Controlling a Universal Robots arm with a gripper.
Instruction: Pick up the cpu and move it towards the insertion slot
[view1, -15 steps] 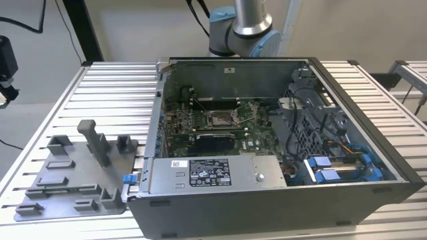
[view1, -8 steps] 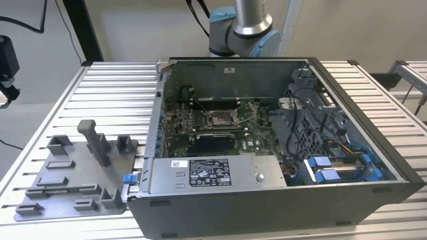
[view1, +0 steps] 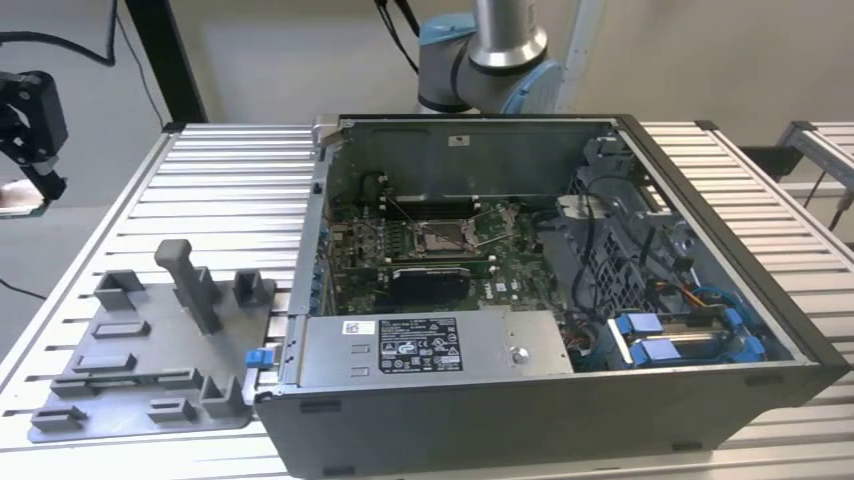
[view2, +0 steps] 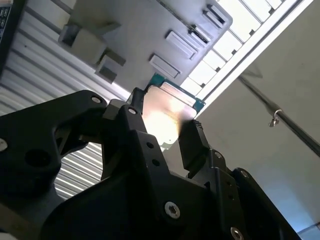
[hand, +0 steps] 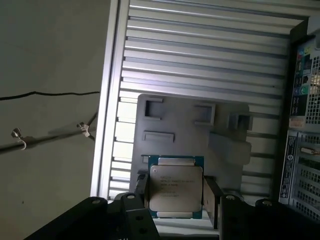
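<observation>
Holding cpu (hand: 176, 182) by two opposite edges, clamped in gripper (hand: 177, 199). Hanging high at the exterior view's left, wrist pointed down over fixture plate (hand: 190, 132) by table (hand: 200, 50) edge. Well apart from slot (view1: 441, 238) inside open case (view1: 561, 400).

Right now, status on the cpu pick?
Gripper shut on cpu, held in the air near the grey fixture plate. Insertion slot sits inside the open case, near the exterior view's middle. Case side wall stands between them.
</observation>
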